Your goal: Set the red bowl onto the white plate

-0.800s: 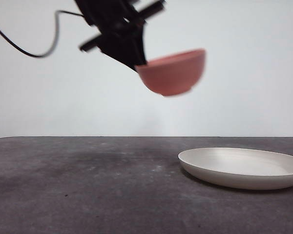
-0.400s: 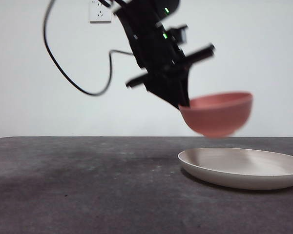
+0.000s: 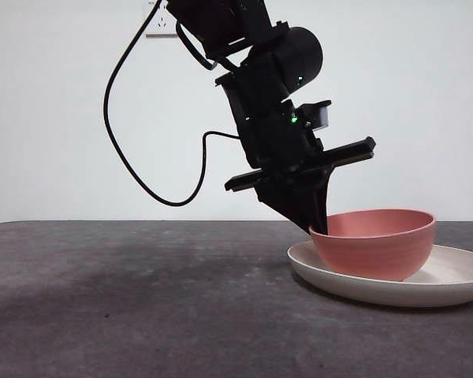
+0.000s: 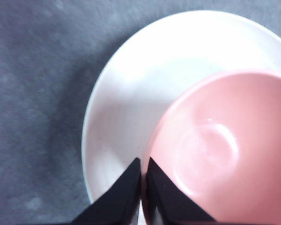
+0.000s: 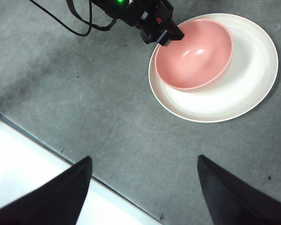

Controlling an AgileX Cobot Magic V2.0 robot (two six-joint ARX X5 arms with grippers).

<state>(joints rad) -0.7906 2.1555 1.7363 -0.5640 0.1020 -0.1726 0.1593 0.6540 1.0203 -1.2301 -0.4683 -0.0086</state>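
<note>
The red bowl (image 3: 374, 244) sits upright in the white plate (image 3: 457, 283), on the plate's left half. My left gripper (image 3: 319, 227) is shut on the bowl's left rim, one jaw inside and one outside. The left wrist view shows the pinched rim at my left gripper (image 4: 143, 165), with the bowl (image 4: 220, 145) on the plate (image 4: 131, 89). The right wrist view looks down from high up on the bowl (image 5: 194, 52) in the plate (image 5: 234, 89) with the left gripper (image 5: 171, 37) at its rim. My right gripper (image 5: 143, 176) is open and empty, far from them.
The dark grey table (image 3: 142, 299) stretches to the left of the plate. A black cable (image 3: 134, 169) hangs from the left arm. A white ledge (image 5: 28, 173) borders the table's edge in the right wrist view.
My left gripper has carried the bowl right and down, from high above the table onto the plate. The plate has not moved.
</note>
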